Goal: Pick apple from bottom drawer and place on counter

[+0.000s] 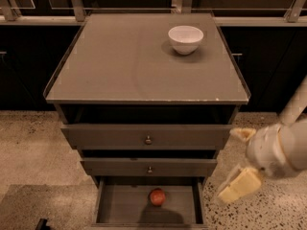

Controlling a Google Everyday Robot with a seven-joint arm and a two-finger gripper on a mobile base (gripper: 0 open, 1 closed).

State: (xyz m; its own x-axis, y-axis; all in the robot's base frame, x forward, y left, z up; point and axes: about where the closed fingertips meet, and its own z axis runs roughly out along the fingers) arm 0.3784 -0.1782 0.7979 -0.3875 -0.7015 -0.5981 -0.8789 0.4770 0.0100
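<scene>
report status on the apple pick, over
Gripper open, empty, low, just right of the bottom drawer. Apple on the open drawer's floor, untouched. Nothing over the apple; bowl on the counter.

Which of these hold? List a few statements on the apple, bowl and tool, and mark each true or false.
The apple lies in the open bottom drawer. True.
The bowl sits in that drawer too. False: it stands on the counter.
The tool hangs to the right of the bottom drawer. True.
The tool grips the apple. False: it is open and empty, apart from the apple.
</scene>
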